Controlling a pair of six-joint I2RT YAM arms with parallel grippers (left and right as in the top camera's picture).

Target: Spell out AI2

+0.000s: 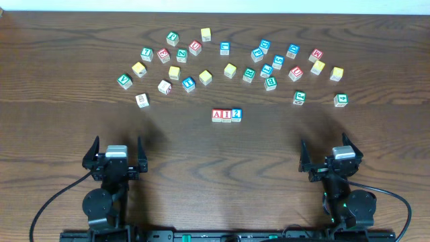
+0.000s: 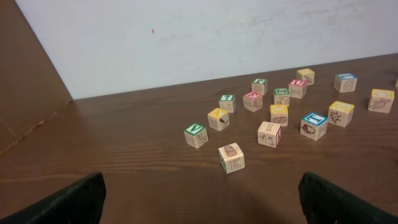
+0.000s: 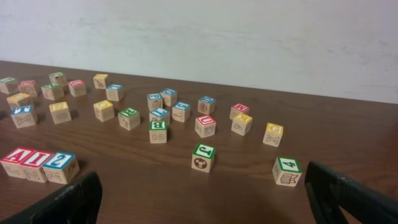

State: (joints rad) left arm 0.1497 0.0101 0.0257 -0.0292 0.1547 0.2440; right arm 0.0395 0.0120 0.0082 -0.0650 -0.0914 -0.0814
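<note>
The A-I-2 row (image 1: 226, 115) sat mid-table, its blocks touching (the spelling looked complete). Spare blocks (image 1: 230, 70) lay scattered beyond. The left gripper (image 1: 117, 142) and right gripper (image 1: 325, 144) hung apart-fingered and empty, well back; nothing more seemed needed.

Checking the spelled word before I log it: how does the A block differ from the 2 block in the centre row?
The A block has red print and a red frame; the 2 block has blue. The A block ends the row on the robot's left, the 2 block on its right. Both are pale wooden cubes, character up, flanking the I block.
</note>
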